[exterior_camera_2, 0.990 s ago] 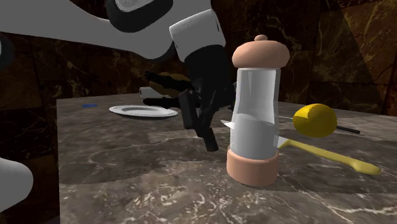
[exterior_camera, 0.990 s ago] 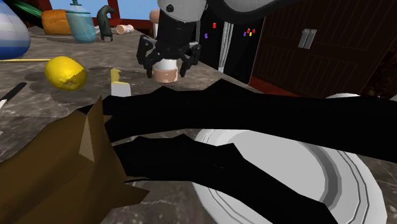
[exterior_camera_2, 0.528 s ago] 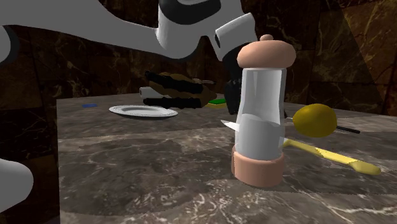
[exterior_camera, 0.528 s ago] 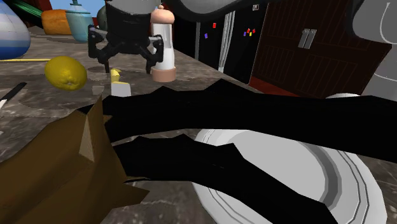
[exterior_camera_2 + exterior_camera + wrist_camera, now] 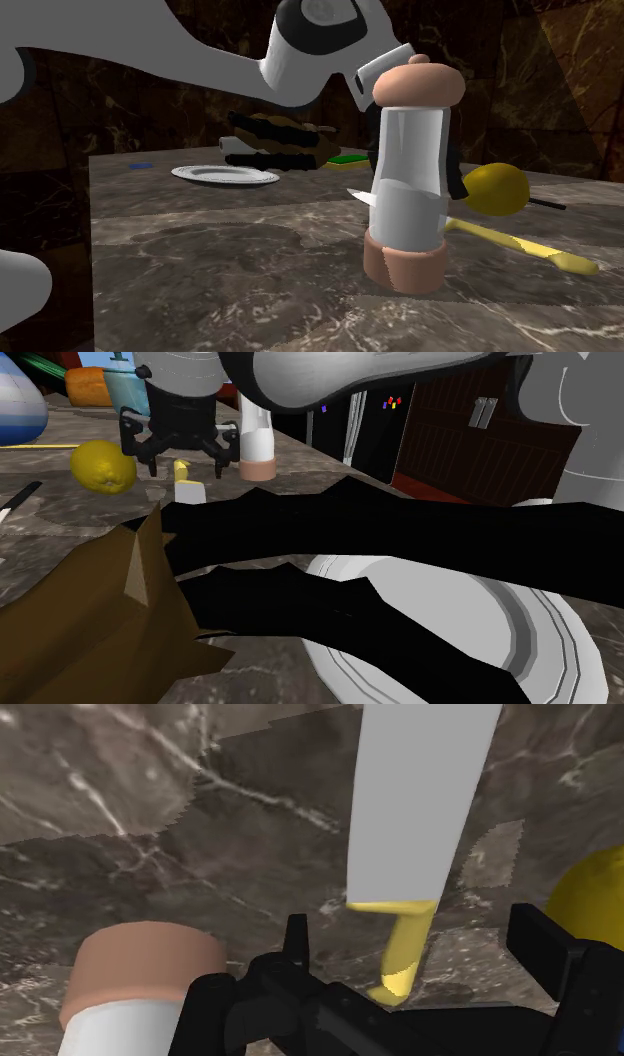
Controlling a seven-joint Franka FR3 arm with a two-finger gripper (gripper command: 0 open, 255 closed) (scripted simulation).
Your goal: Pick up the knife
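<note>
The knife lies flat on the dark marble counter, with a pale blade (image 5: 190, 492) and a yellow handle (image 5: 181, 470). In the wrist view the blade (image 5: 425, 794) runs away from me and the handle (image 5: 405, 954) sits between my fingers, which do not touch it. My black gripper (image 5: 178, 452) hangs open just above the handle; its midpoint (image 5: 420, 944) is over the handle. From the second exterior view the blade tip (image 5: 358, 196) and handle (image 5: 520, 245) stick out either side of the pepper mill, which hides most of the hand.
A pepper mill (image 5: 258, 442) (image 5: 410, 180) stands close beside the gripper. A yellow lemon (image 5: 103, 465) (image 5: 495, 188) lies on the other side of the knife. A white plate (image 5: 450, 632) and a brown and black object (image 5: 120, 612) fill the foreground.
The gripper has travelled from the pepper mill toward the shoulder view's left and dropped lower, and now sits over the knife handle. The knife has not moved.
</note>
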